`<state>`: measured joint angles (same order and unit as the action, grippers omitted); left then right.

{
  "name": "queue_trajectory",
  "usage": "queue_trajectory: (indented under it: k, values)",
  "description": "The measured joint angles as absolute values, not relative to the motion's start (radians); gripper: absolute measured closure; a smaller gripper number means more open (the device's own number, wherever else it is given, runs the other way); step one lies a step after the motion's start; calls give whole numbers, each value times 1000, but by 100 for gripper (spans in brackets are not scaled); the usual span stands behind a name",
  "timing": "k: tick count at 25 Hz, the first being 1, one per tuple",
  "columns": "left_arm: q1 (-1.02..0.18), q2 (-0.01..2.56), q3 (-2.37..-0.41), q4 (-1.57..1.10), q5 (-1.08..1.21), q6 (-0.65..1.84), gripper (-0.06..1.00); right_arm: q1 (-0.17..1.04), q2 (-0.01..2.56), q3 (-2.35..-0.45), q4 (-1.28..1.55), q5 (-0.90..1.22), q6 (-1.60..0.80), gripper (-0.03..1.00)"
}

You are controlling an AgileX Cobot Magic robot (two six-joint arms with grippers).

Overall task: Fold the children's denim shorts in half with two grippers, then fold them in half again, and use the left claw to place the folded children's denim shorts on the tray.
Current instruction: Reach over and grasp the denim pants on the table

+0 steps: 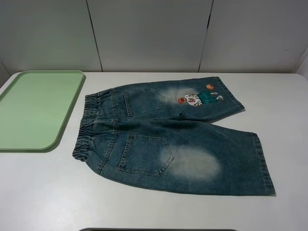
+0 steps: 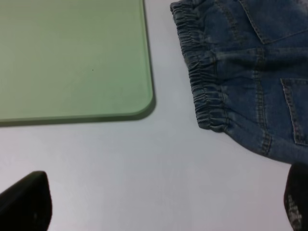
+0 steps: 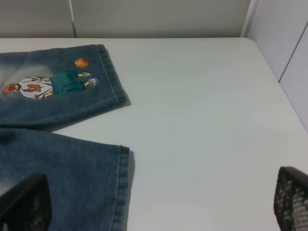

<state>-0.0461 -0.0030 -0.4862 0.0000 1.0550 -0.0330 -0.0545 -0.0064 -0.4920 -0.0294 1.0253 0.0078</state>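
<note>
The children's denim shorts [image 1: 173, 137] lie flat and unfolded on the white table, back pockets up, elastic waist toward the left and legs toward the right. The cartoon figure print [image 1: 198, 97] is on the far leg. The pale green tray [image 1: 38, 108] lies empty to the left of the waist. Neither arm shows in the exterior high view. In the left wrist view, my left gripper [image 2: 159, 211] is open and empty over bare table near the waistband [image 2: 204, 82] and the tray's corner [image 2: 139, 108]. In the right wrist view, my right gripper [image 3: 159, 211] is open and empty by the near leg's hem [image 3: 122, 178].
The white table [image 1: 288, 120] has bare surface right of the leg hems and in front of the shorts. Grey wall panels [image 1: 149, 33] stand behind the table's far edge. The table's right edge [image 3: 279, 82] shows in the right wrist view.
</note>
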Motion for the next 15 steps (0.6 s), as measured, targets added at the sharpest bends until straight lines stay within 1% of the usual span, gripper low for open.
queue_trajectory:
  k: [15]
  values:
    - [-46, -3, -486, 0, 1055, -33, -1, -55, -6, -492, -29, 1025, 8, 27]
